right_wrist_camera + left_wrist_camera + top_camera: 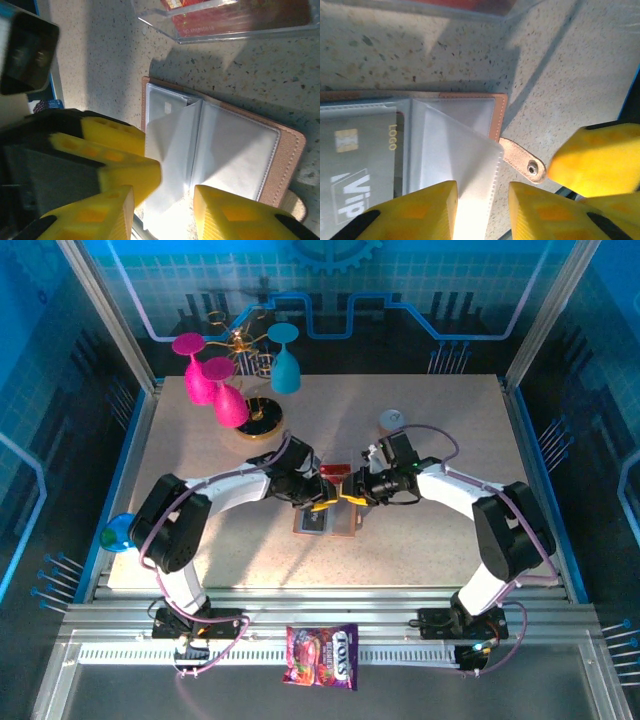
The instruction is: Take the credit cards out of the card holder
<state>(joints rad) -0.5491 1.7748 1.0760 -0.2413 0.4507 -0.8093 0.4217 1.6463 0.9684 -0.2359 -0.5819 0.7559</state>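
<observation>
So the card holder is lying open, flat on the table, about the middle, a bit closer to the near edge than the far one. Both arms reach in over it from either side.

The left gripper has its yellow fingers partly open with a clear gap between them. A clear pocket leaf from the holder pokes up into that gap, but it doesn't look pinched. Right next to that leaf, one card sits in a pocket, greyish through the plastic, with a gold chip, "LOGO" and "Vip" on it. The holder's brown snap tab sticks out on the table beside the fingers.

The right gripper is about the same: fingers partly apart, hanging over the far edge of the open pockets, nothing clamped as far as the wrist view shows. One yellow finger of the left gripper is just beside it.

Just past the holder's far edge there's a red card in a clear plastic box on the table.

A candy packet lies on the rail off the table's near edge, and some pink and blue glasses stand toward the far left corner.
</observation>
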